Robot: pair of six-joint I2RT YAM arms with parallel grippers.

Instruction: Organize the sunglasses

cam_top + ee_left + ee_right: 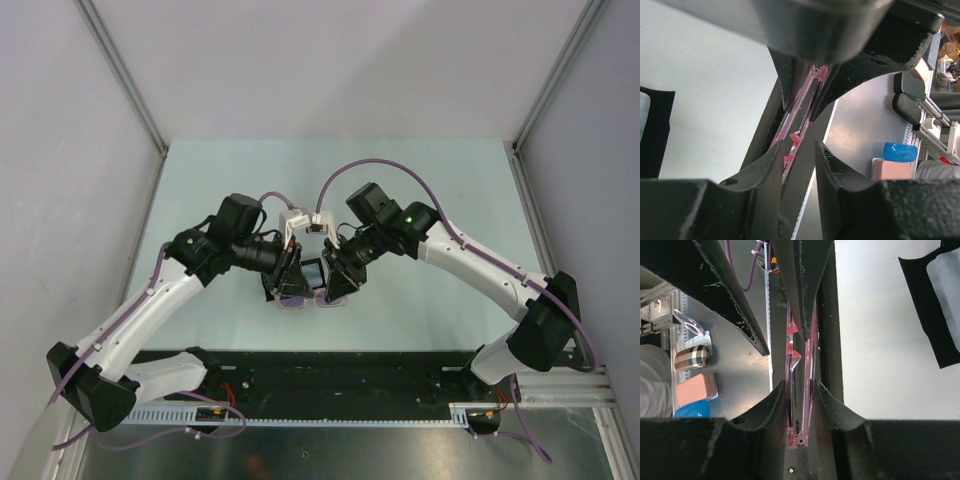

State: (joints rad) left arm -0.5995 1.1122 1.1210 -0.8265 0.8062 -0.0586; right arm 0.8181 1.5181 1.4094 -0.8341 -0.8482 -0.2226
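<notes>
Honestly, your right pincer is clenched on the sunglasses, middle of the surface; can't tell if the left pincer grips them. Close it gently so nothing bends.

I find the middle of the table blocked. The left gripper and right gripper meet there tip to tip, both set around the sunglasses, with the black case close beside them. There is no passage between the two. The far half of the table lies open, as do both flanks out to the side walls.
</notes>
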